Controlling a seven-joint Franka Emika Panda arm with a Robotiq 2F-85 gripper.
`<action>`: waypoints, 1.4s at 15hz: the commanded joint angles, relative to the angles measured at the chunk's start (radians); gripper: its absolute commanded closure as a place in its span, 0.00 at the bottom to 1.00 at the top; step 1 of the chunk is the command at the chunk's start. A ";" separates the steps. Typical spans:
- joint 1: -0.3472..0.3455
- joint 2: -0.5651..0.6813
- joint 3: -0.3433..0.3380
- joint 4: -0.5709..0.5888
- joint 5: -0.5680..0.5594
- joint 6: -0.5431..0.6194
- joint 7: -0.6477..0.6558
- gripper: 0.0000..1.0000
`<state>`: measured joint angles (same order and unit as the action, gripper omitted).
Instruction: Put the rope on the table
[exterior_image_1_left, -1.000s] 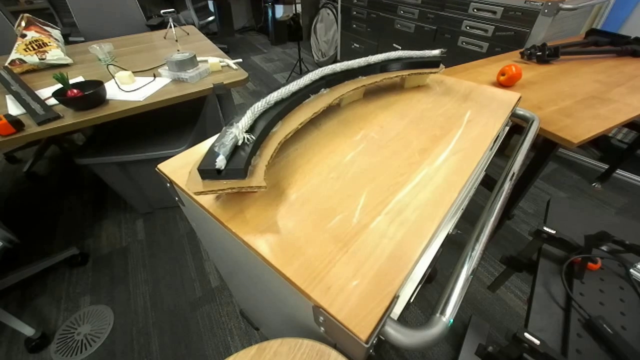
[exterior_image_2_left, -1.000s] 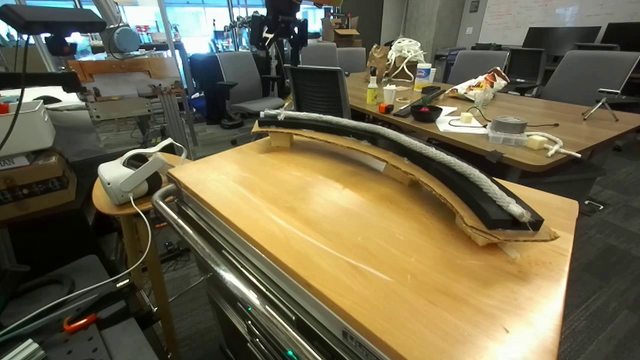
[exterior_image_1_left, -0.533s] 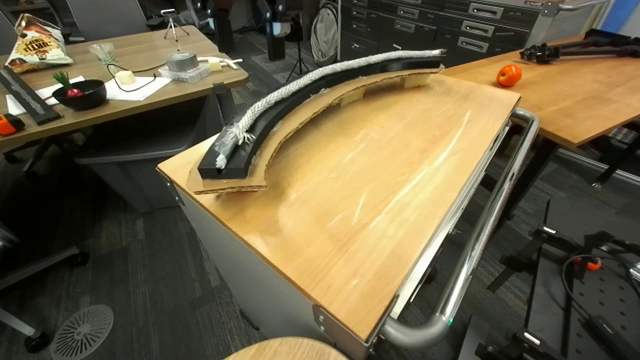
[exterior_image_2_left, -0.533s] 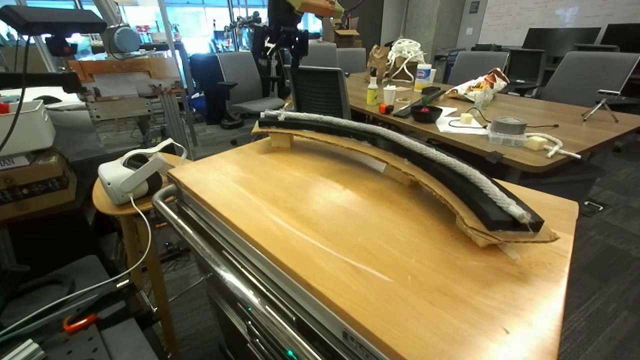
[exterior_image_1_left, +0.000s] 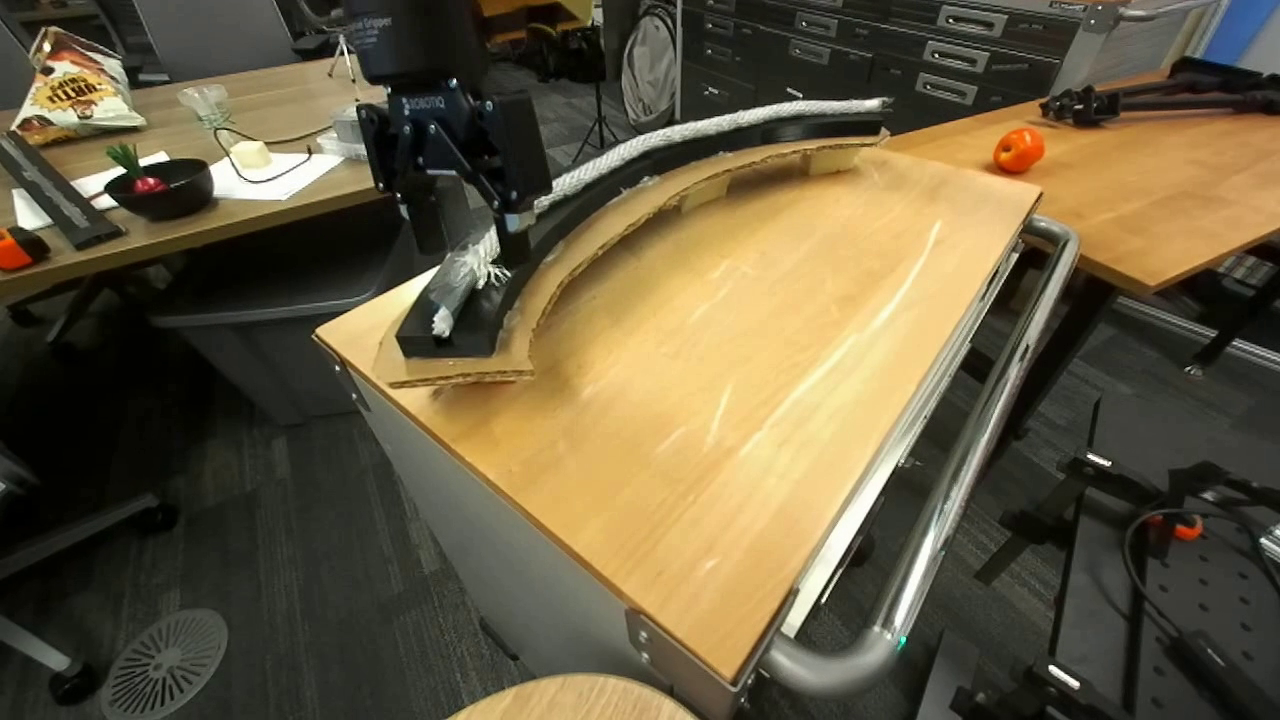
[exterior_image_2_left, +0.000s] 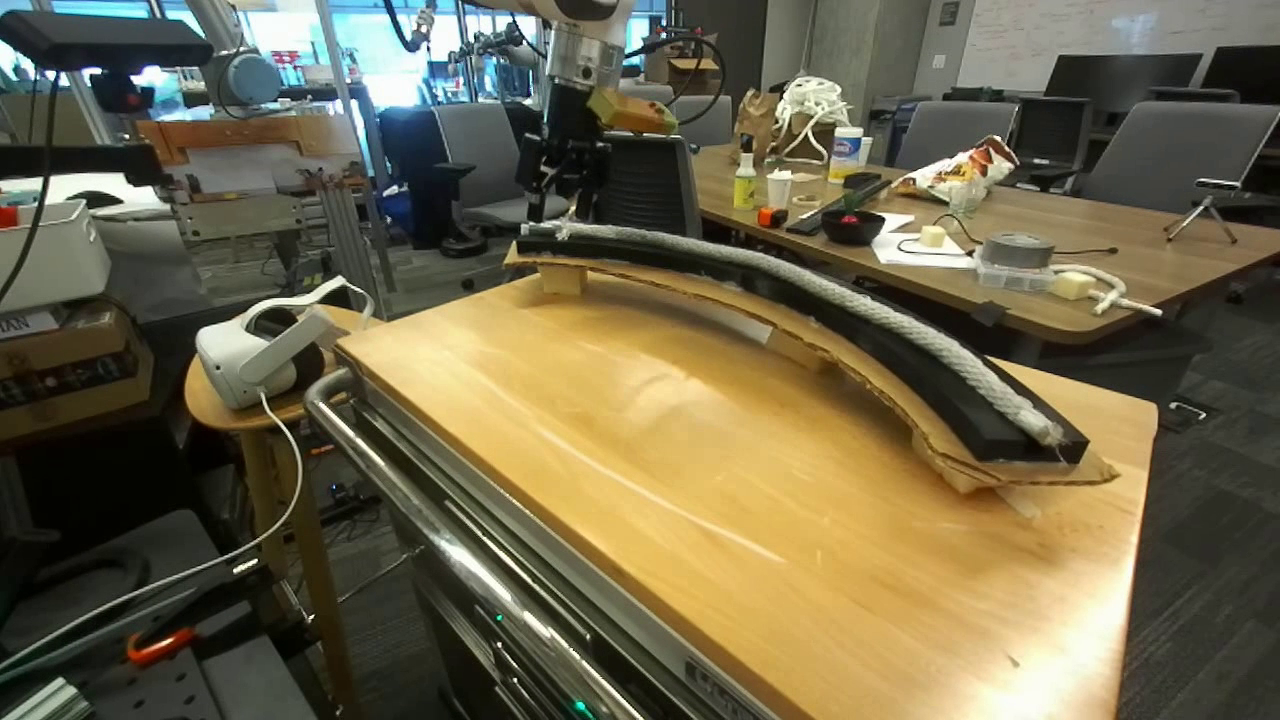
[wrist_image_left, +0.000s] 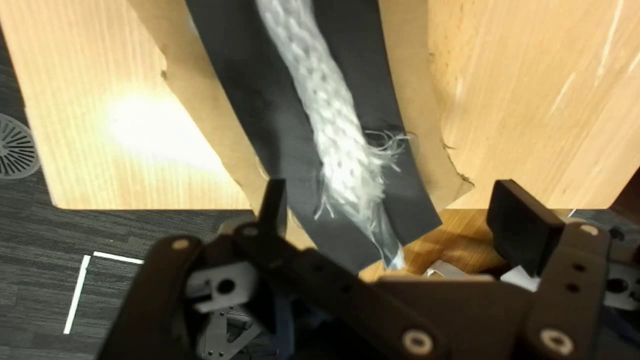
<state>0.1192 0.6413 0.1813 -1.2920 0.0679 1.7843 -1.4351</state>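
Note:
The rope (exterior_image_1_left: 665, 135) is pale and braided, with a frayed, taped end. It lies along a black curved track (exterior_image_2_left: 900, 368) on a cardboard base (exterior_image_1_left: 460, 375), raised on blocks above the light-wood table (exterior_image_1_left: 720, 380). The rope also shows in an exterior view (exterior_image_2_left: 800, 275) and in the wrist view (wrist_image_left: 330, 100). My gripper (exterior_image_1_left: 472, 238) is open and empty, above the frayed end with one finger on each side. In the wrist view (wrist_image_left: 387, 200) the rope end runs between the spread fingers. The gripper also shows in an exterior view (exterior_image_2_left: 560, 212). Whether the fingertips touch the track is unclear.
A metal tube rail (exterior_image_1_left: 960, 480) runs along one table edge. A desk (exterior_image_2_left: 1100, 225) with a bowl, chips bag and tape stands beyond the track. Another wooden desk (exterior_image_1_left: 1160, 190) holds an orange object (exterior_image_1_left: 1019, 150). A stool bears a white headset (exterior_image_2_left: 250, 350).
My gripper has come down from the top of the exterior views to just above the frayed rope end. The rope, track and table have not moved.

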 joint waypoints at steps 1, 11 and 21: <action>0.005 0.086 0.013 0.148 -0.022 -0.073 -0.016 0.23; -0.018 0.175 0.035 0.281 0.033 -0.182 -0.040 0.94; -0.101 0.027 0.052 0.142 0.190 -0.286 -0.017 0.96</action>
<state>0.0580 0.7574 0.2114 -1.0646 0.1958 1.5450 -1.4583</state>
